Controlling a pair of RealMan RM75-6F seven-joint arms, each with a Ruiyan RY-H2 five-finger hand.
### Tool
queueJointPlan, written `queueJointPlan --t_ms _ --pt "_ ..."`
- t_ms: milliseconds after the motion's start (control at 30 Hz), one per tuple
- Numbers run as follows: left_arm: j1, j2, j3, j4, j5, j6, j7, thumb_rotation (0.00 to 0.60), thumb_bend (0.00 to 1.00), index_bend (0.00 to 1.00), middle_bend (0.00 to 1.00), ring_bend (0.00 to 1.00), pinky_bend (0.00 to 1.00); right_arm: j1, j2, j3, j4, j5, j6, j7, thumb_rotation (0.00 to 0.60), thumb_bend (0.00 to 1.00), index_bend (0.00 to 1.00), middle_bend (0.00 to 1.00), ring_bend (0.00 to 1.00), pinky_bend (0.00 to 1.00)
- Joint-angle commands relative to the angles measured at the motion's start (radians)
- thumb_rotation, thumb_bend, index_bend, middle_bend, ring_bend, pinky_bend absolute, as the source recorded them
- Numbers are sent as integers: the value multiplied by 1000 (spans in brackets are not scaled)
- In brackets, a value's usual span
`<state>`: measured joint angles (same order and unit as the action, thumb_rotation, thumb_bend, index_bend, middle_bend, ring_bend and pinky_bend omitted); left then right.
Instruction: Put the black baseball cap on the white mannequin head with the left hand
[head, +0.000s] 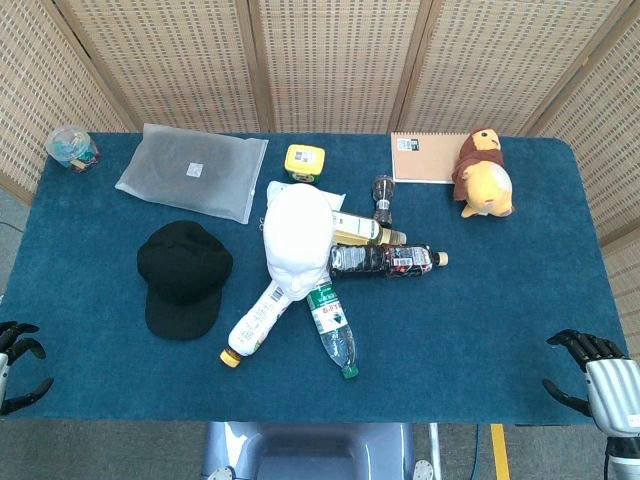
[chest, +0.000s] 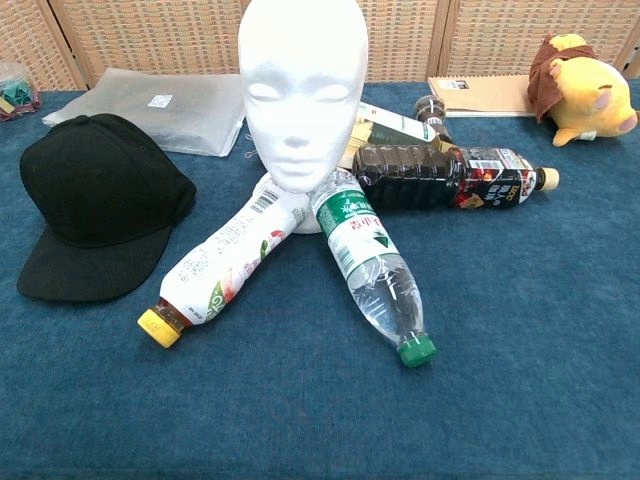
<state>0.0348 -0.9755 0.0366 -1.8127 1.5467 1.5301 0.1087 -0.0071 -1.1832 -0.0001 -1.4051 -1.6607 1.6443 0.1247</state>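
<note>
The black baseball cap (head: 183, 272) (chest: 95, 204) lies flat on the blue table, left of centre, its brim toward the front edge. The white mannequin head (head: 297, 240) (chest: 299, 90) stands upright at the centre, facing the front, bare on top. My left hand (head: 18, 364) hovers at the table's front left corner, well apart from the cap, fingers spread and empty. At the front right corner my right hand (head: 590, 372) is open too, holding nothing. Neither hand appears in the chest view.
Several bottles lie around the head's base: a white yellow-capped one (chest: 220, 265), a clear green-capped one (chest: 372, 265), a dark one (chest: 448, 178). A plastic pouch (head: 192, 171), a yellow jar (head: 304, 162), a notebook (head: 422, 157) and a plush toy (head: 484, 175) sit further back.
</note>
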Motion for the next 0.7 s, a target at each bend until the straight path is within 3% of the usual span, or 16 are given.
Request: queueJointPlan --t_ms 33,700 --pt "-3 -3 -1 2 -3 -5 0 600 164 487 289 174 299 0 1 1 -3 3 -2 -3 600 173 359 341 358 353" --pt "-8 18 -5 19 22 13 -12 600 164 487 289 176 299 -21 5 -5 6 -9 36 12 600 173 363 340 359 353"
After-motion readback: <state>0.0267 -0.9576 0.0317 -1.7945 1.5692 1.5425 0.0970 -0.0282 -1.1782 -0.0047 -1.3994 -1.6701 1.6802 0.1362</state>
